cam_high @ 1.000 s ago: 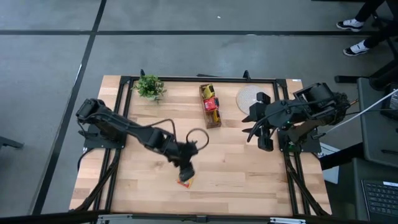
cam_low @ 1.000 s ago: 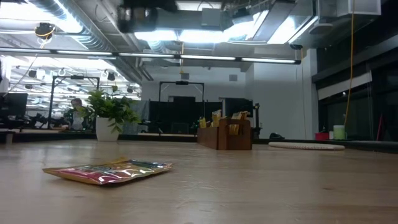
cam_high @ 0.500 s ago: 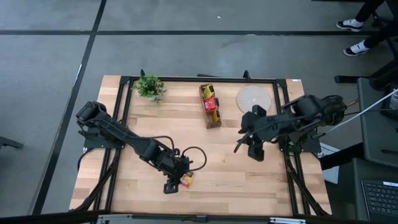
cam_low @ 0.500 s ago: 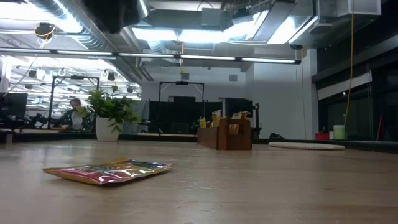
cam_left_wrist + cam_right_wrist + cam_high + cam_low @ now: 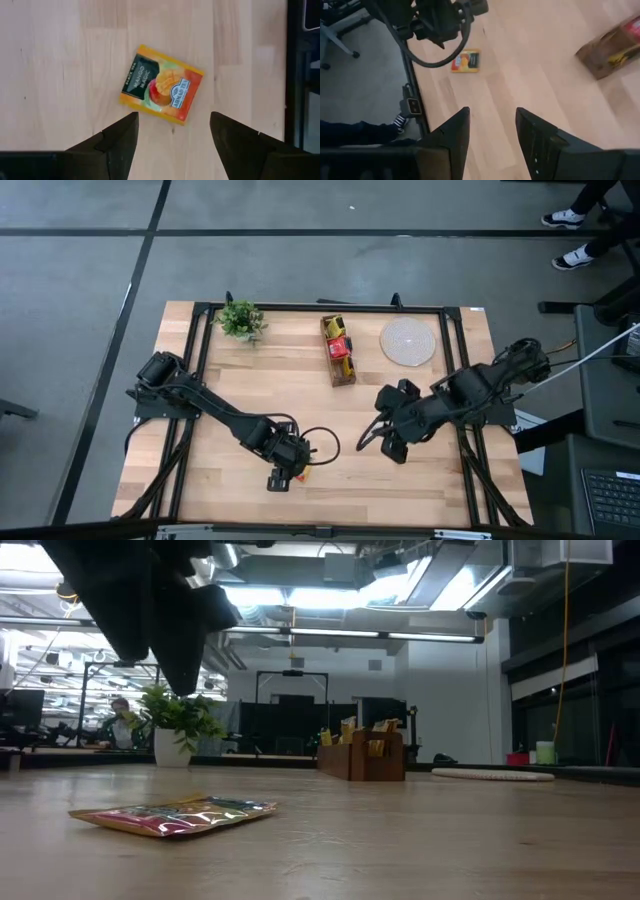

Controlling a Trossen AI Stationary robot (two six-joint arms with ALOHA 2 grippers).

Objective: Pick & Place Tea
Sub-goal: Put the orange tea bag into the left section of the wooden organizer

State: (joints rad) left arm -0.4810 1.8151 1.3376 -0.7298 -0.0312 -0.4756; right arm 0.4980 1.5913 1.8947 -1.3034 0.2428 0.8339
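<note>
Landmark: wooden tea box (image 5: 337, 350), standing at the table's far middle between the potted plant (image 5: 241, 319) and the round woven mat (image 5: 408, 340). Box holds upright sachets, yellow and red visible from above; the low view shows yellow ones sticking out of the top.

One orange tea sachet (image 5: 161, 84) lies flat on the bare wooden table (image 5: 370, 480), well apart from the box, on the near side and slightly toward the plant's side. Label reads "Mango Magic", with a dark panel and mango artwork. In the low view it rests flat on the wood (image 5: 176, 816), not touched by anything.

Left gripper (image 5: 283, 472) hangs just above the sachet, fingers spread and released; the left wrist view shows both dark fingers (image 5: 118, 140) flanking the sachet with wood visible between them and it. No contact.

Right gripper (image 5: 392, 442) is near the table's middle on the mat's side, on the near side of the box, fingers parted and holding nothing. Its wrist view looks toward the sachet (image 5: 465, 61) and the left arm, with the box (image 5: 611, 46) at the frame's edge.
</note>
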